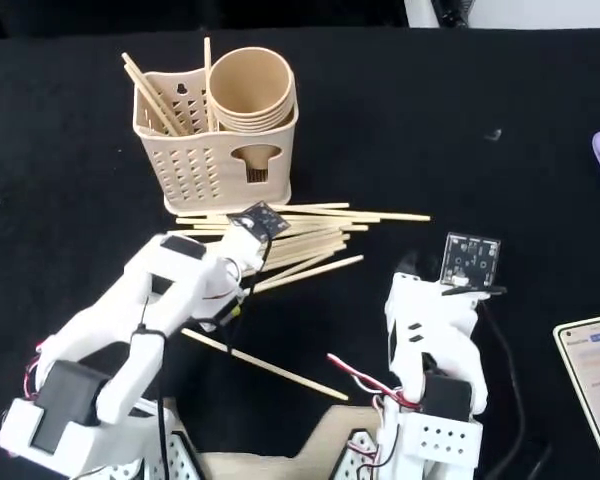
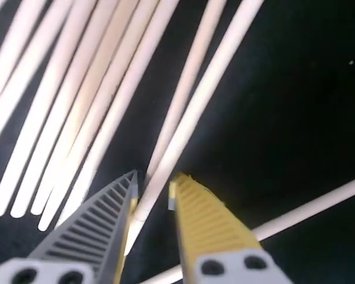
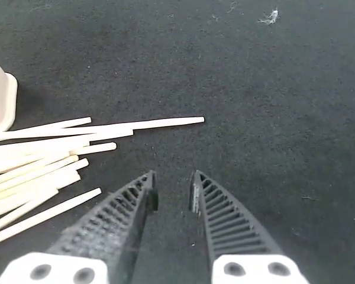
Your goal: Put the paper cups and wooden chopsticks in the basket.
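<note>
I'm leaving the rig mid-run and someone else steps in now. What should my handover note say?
Left claw: slightly open, straddling two chopsticks of the loose pile.
Right claw: open over bare black cloth beside that pile.
Done: paper cups stacked in the basket, several chopsticks standing in it.
Left: the loose pile before the basket, plus one stray chopstick nearer the arms.

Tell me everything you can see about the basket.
The basket is a beige, plastic-looking caddy with rows of small holes in its walls and a larger cut-out on the front. It stands upright on the black table, split into two compartments: one holds leaning wooden chopsticks, the other a stack of paper cups. Loose chopsticks lie by its base.
</note>
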Tool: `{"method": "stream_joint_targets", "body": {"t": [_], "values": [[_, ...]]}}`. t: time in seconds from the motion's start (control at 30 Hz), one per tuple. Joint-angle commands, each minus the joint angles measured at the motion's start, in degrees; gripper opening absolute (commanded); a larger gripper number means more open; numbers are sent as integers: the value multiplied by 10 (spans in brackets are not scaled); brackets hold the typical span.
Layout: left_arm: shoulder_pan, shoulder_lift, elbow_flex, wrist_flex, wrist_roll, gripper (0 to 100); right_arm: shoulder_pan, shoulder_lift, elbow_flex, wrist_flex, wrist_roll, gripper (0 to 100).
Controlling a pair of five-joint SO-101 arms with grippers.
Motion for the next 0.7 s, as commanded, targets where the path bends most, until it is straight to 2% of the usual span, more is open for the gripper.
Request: {"method": "stream_joint_targets", "body": {"t": [0.0, 0.13, 0.33, 0.53, 0.67], "values": [[-10, -3, -13, 38, 3, 33, -13, -53, -3, -11, -4, 102], [15, -31, -9, 76, -18, 45, -13, -53, -3, -11, -4, 102], [55, -76, -7, 105, -17, 198, -13, -53, -3, -11, -4, 102], [40, -76, -13, 94, -19, 202, -13, -53, -3, -11, -4, 102], [5, -60, -7, 40, -18, 202, -13, -53, -3, -10, -4, 102]]}}
